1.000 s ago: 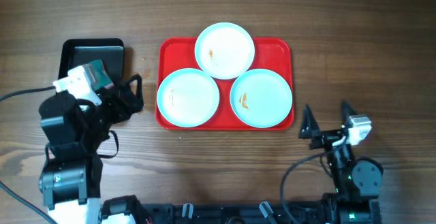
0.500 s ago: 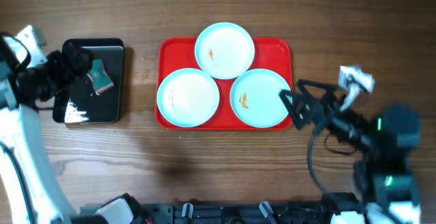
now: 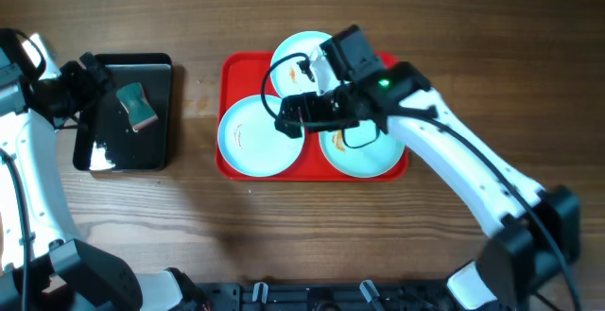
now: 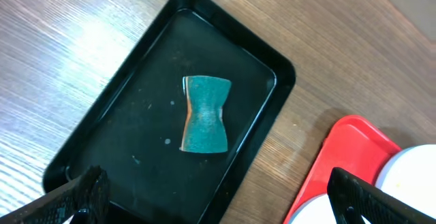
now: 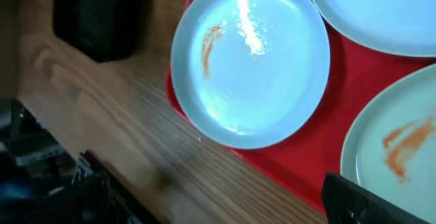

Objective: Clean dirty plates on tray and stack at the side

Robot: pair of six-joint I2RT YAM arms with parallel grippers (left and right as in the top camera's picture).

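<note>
Three pale plates lie on the red tray [image 3: 236, 70]. The back plate [image 3: 298, 60] and the front right plate [image 3: 369, 155] are partly under my right arm; the front left plate [image 3: 250, 136] is partly hidden by my right gripper. In the right wrist view that plate [image 5: 252, 60] has an orange smear, and so does the plate at the right edge [image 5: 402, 156]. My right gripper [image 3: 289, 117] hangs open over the tray's middle, holding nothing. My left gripper [image 3: 87, 82] is open at the left edge of the black tray [image 3: 151, 136].
A green sponge [image 3: 138, 106] lies in the glossy black tray, left of the red tray; in the left wrist view the sponge [image 4: 204, 114] sits ahead of my open fingers [image 4: 85, 190]. Bare wooden table surrounds both trays.
My right arm has swung from the table's right side to above the red tray. My left arm has moved away from the black tray's front to its left edge, uncovering the sponge.
</note>
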